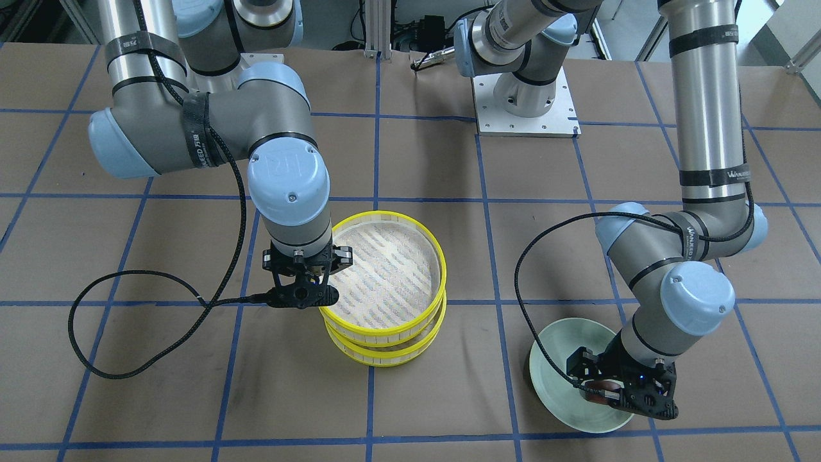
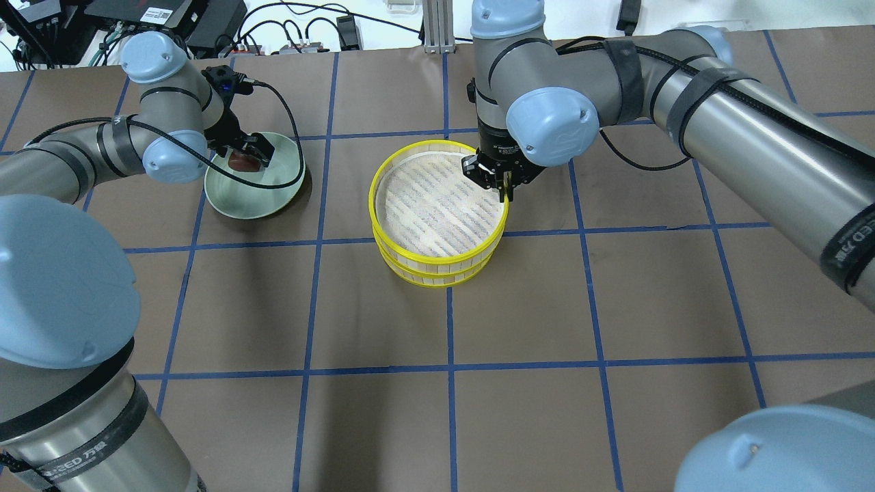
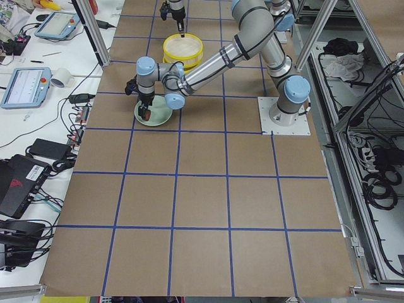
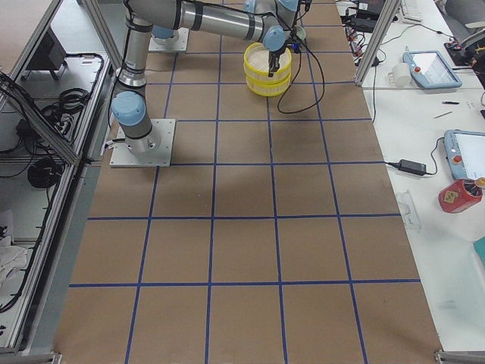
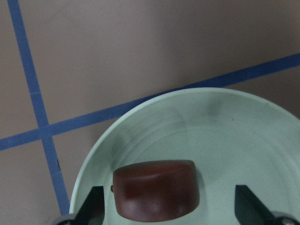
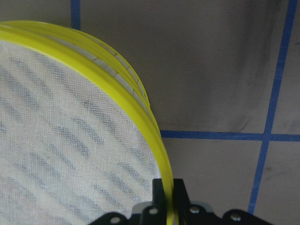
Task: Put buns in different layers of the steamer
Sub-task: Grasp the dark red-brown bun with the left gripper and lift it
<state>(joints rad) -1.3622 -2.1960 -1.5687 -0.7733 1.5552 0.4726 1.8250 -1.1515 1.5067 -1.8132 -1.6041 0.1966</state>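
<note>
Two yellow-rimmed steamer layers are stacked mid-table, the top layer (image 2: 383, 179) on the lower layer (image 2: 437, 279). The top layer's mesh floor is bare. My right gripper (image 2: 504, 188) is shut on the top layer's yellow rim (image 6: 117, 89), pinching it at its right edge. The dark reddish-brown bun (image 5: 157, 190) lies in the pale green plate (image 5: 225, 122). My left gripper (image 2: 247, 158) is open, low over the plate, with the bun between its fingers (image 5: 93, 204). The cream-white bun shows in no view.
The table is brown paper with a blue tape grid. The plate (image 2: 273, 195) sits at the far left, about one grid square from the steamer. A black cable (image 1: 128, 321) loops on the table beside the right arm. The left arm's base plate (image 1: 526, 109) is nearby.
</note>
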